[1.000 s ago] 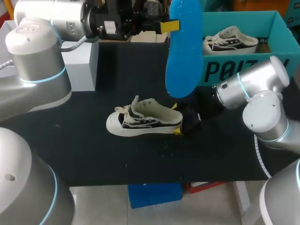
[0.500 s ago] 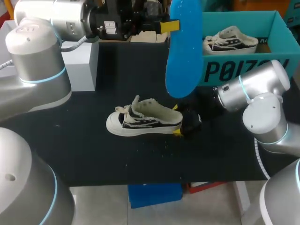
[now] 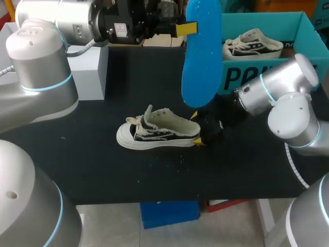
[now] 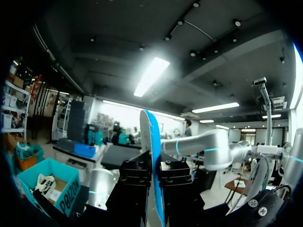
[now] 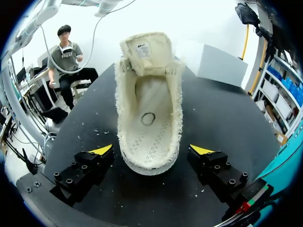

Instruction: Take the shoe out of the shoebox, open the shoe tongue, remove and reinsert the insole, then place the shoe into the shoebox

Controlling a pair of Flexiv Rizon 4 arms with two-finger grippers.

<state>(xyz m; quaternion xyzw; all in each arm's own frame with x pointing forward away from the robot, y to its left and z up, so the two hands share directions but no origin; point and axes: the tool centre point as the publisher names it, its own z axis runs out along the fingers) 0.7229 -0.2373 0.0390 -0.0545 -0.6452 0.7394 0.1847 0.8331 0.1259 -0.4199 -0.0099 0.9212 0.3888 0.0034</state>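
Only one tip (image 3: 186,28) shows where left tool (image 4: 155,179) clamps insole (image 3: 199,62); right tool (image 5: 151,150) released astride shoe (image 5: 149,109).

Cream shoe (image 3: 158,131) sits upright, tongue (image 5: 147,52) open; blue insole (image 3: 201,51) hangs vertical.

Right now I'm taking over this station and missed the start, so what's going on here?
The left gripper is shut on the blue insole, holding it upright in the air above the table. The shoe stands on the table with its tongue pulled open. The right gripper sits open at the shoe's heel, one finger on each side, neither touching. A second shoe lies in the teal shoebox. The insole is out, not yet reinserted.
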